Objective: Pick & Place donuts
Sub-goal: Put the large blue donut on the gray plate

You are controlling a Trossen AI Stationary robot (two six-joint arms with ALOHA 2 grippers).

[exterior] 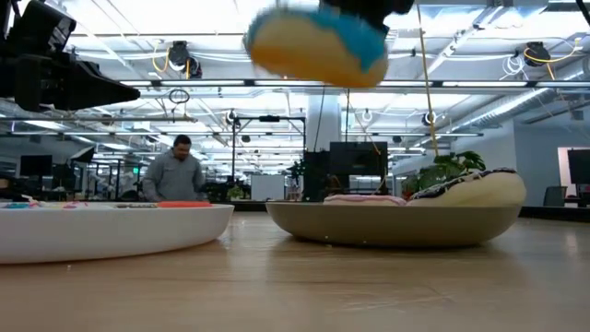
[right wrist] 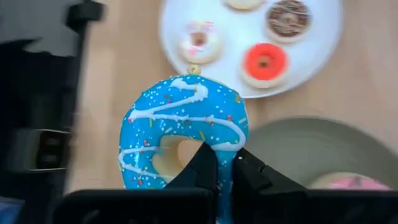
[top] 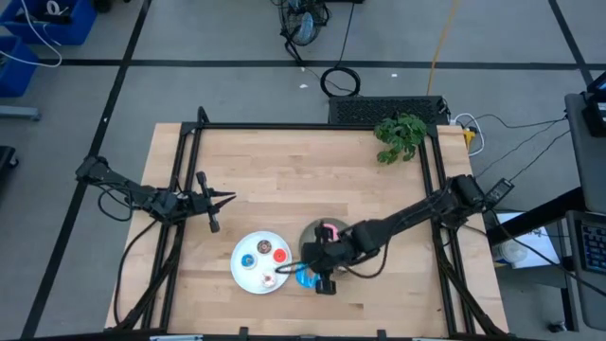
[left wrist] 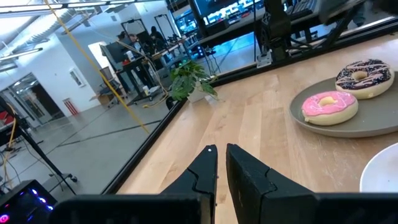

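Nearest the lens, the bright blue donut (right wrist: 183, 134) hung pinched by its rim in the closed right hand (right wrist: 225, 163), clear of the bench (top: 284, 180), just beside the grey plate (right wrist: 298, 143); best kept gripped, carried level, lowered slowly; left hand (left wrist: 221, 163) nearly closed, empty, well apart.

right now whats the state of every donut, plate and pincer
right pincer: shut on blue donut
blue donut: gripped at its rim, lifted off the table
pink donut: flat on grey plate
sprinkled brown donut: on grey plate, leaning on its rim
grey plate: holds two donuts
white plate: holds tiny donuts
left pincer: shut, empty
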